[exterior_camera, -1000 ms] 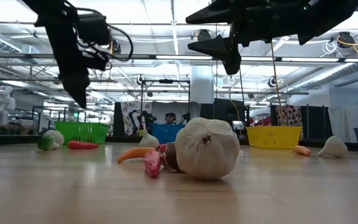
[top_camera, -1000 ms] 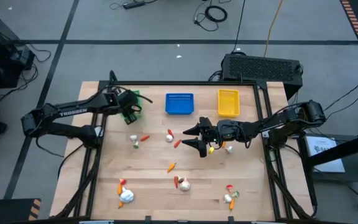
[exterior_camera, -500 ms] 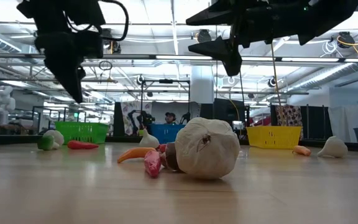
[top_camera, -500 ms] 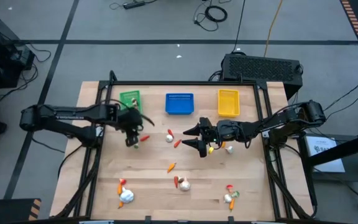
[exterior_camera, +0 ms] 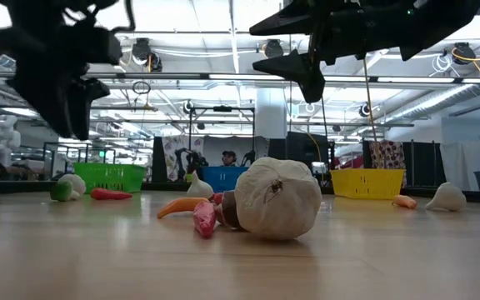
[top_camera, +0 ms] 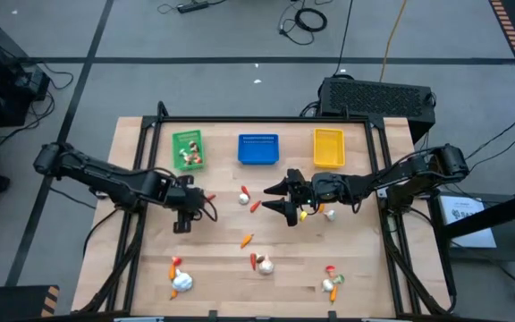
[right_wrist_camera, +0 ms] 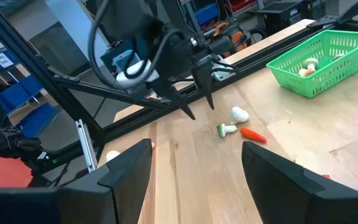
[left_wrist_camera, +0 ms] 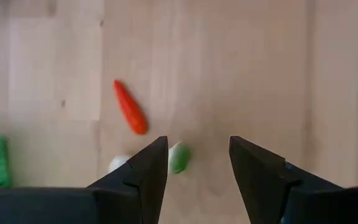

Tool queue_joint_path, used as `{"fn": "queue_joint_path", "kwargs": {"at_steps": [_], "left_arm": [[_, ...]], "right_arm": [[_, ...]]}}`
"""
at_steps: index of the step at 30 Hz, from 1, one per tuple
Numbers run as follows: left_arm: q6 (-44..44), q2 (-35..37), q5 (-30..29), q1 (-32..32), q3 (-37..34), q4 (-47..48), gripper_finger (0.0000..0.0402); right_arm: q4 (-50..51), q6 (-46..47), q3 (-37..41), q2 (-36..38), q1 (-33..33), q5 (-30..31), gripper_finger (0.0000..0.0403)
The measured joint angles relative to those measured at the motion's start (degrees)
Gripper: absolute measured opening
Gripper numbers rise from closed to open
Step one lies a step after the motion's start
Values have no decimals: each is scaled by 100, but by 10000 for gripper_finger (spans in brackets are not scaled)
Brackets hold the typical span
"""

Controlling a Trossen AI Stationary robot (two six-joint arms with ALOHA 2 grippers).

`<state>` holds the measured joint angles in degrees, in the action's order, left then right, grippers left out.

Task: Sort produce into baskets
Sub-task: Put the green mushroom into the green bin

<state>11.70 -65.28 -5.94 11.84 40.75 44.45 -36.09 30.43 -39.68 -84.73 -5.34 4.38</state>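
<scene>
Left gripper [top_camera: 183, 215] hovers over the desk [top_camera: 222, 259], jaws apart and empty, above a green-and-white piece [left_wrist_camera: 178, 157] and a red pepper [left_wrist_camera: 130, 107]. Right gripper [top_camera: 278, 198] hangs mid-desk, jaws apart, nothing held. Green basket [top_camera: 188, 148], blue basket [top_camera: 257, 148] and yellow basket [top_camera: 328, 148] line the far edge; the green one already holds a few pieces. Loose produce lies scattered: a garlic bulb [exterior_camera: 277, 198] near the front edge, an orange carrot [top_camera: 247, 240] mid-desk, more bits at both front corners.
</scene>
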Motion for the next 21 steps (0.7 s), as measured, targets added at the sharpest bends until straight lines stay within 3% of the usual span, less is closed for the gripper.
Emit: {"fn": "queue_joint_path", "kwargs": {"at_steps": [7, 21], "left_arm": [[46, -319, -35, 30, -181, -220, 180], [-10, -1602, -436, 28, -288, -408, 180]], "right_arm": [[37, 36, 0, 0, 0, 0, 240], [78, 22, 2, 0, -1, 0, 240]]}}
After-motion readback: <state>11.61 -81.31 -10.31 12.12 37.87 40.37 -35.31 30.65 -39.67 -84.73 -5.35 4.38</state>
